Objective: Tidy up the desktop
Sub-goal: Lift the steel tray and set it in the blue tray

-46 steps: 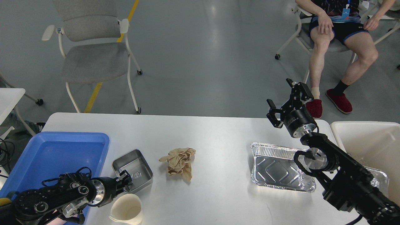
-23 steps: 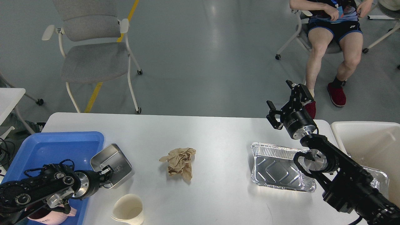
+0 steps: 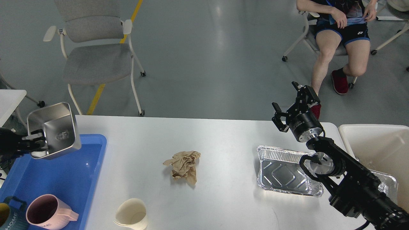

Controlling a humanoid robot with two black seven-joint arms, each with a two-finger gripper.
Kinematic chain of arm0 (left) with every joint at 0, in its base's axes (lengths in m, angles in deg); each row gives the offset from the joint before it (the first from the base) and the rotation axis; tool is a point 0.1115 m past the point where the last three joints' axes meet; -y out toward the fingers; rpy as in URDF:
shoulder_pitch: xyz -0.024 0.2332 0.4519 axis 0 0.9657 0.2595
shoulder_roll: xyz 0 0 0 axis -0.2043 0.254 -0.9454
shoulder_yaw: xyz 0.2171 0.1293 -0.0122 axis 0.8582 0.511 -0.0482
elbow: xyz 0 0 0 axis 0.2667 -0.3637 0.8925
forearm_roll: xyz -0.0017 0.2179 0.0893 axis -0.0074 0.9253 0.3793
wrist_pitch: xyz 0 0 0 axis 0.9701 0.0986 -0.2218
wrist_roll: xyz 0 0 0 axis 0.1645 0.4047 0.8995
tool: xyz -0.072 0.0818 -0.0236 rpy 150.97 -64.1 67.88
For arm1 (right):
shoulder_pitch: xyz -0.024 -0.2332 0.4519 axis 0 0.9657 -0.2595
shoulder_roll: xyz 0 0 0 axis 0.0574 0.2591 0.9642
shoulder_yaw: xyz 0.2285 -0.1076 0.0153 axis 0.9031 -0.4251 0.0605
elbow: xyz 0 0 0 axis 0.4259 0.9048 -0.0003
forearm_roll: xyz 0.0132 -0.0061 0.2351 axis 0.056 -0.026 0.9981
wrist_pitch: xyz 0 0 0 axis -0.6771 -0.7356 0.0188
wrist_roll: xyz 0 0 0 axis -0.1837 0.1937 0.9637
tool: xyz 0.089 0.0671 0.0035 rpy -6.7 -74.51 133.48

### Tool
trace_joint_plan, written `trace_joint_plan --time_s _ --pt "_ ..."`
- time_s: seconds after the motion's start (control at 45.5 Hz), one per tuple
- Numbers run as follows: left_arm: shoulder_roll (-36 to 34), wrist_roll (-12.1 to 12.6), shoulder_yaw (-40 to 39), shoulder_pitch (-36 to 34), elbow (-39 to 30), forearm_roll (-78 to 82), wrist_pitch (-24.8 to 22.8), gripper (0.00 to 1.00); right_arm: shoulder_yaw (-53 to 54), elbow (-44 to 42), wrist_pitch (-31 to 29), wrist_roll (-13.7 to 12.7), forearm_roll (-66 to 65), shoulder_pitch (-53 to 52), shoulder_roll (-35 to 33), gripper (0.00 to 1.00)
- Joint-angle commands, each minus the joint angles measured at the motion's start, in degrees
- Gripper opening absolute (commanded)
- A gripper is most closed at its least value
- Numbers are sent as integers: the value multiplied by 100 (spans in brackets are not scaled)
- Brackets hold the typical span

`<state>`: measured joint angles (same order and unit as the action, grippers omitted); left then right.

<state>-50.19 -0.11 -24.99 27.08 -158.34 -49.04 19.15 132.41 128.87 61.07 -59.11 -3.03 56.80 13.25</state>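
Note:
The white desktop carries a crumpled brown paper, a cream paper cup standing at the front edge, and an empty foil tray. My left gripper is shut on the rim of a steel square tin and holds it tilted in the air above the back of the blue tray. My right gripper is open and empty, raised over the table's far right edge behind the foil tray.
A pink mug and a dark mug stand in the blue tray's front. A cream bin stands right of the table, a second foil tray inside it. A grey chair and a seated person are behind.
My left gripper has lifted the steel tin off the desktop and carried it left and up over the blue tray. The mugs have come into view. The right arm has barely moved.

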Motion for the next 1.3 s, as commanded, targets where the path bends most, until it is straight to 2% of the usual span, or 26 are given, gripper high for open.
trace_joint_plan --time_s 0.0,0.176,0.329,0.439,0.571,0.703,0.966,1.12,1.273 --pt "-762 -38 -447 -214 -13 1 -984 0 0 0 0 6 0 3 29 100" --pt "-1325 -55 -931 -214 -13 -78 -1609 0 0 0 -9 6 0 11 29 100" --pt "-1229 -73 -826 -170 49 -96 -1486 0 0 0 0 6 0 11 38 100" --pt "-922 -73 -519 -152 338 -96 -1161 0 0 0 0 6 0 11 47 100" --pt "-307 -125 -115 -117 1058 -96 -818 0 0 0 0 6 0 29 38 100" --pt "492 -160 211 -29 2095 -96 -432 0 0 0 0 6 0 38 38 100" --pt "2215 -231 194 744 3915 -96 34 0 0 0 0 15 0 99 38 100" --pt "3103 -222 211 990 4680 -87 263 0 0 0 0 15 0 108 29 100" --pt "3552 -231 202 1158 5173 -96 369 0 0 0 -9 6 0 117 12 100"
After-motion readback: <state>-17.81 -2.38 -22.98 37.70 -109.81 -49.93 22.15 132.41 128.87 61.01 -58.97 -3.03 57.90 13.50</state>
